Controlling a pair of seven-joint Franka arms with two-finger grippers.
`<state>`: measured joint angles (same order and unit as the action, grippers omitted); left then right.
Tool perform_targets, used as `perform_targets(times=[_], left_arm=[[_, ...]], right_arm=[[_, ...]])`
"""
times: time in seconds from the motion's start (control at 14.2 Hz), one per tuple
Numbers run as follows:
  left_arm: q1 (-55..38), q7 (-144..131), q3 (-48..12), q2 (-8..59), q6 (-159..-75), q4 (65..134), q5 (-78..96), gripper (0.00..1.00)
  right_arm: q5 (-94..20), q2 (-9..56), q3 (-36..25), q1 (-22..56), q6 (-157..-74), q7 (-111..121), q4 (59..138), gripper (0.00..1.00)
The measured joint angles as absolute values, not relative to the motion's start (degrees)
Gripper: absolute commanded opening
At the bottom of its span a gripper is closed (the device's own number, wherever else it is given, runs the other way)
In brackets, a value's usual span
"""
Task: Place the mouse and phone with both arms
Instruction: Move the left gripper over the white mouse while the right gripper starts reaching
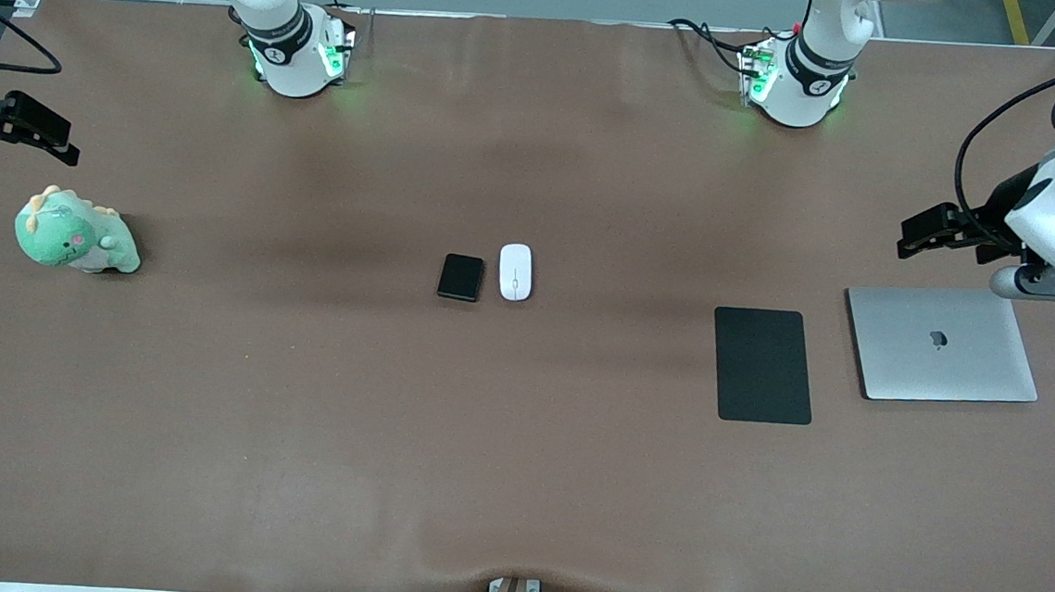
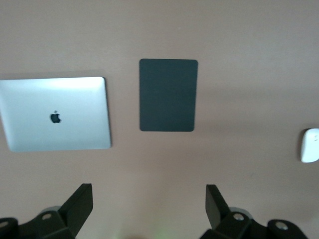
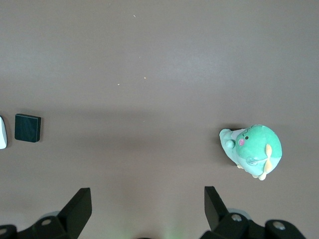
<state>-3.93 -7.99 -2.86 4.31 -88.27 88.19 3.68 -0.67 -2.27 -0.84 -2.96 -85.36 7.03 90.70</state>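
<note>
The mouse and phone lie side by side mid-table, just apart, untouched. The left gripper, fingers spread and empty, hangs by the closed laptop and mouse pad. The right gripper, likewise spread and empty, hangs near the plush dinosaur; both arms are out wide, probably leaving the centre free.

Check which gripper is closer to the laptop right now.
Left. The left gripper hangs open over the table just by the laptop, at the left arm's end. The right gripper, also open, is at the right arm's end, above the green plush toy.
</note>
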Motion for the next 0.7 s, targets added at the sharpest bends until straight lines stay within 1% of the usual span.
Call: perform_targets(times=[0.35,0.7], left_arm=[[-9.99,-21.05,-3.03,7.10,-90.95,88.19,4.05,1.00],[-11.93,-22.35,-3.15,9.26,-91.68,88.21,4.15,1.00]], right_arm=[[-0.67,-2.25,-0.85,-2.96,-85.35,7.03,90.70,1.00],[-0.67,-2.18,-0.88,-2.98,-85.34,7.03,90.70,1.00]])
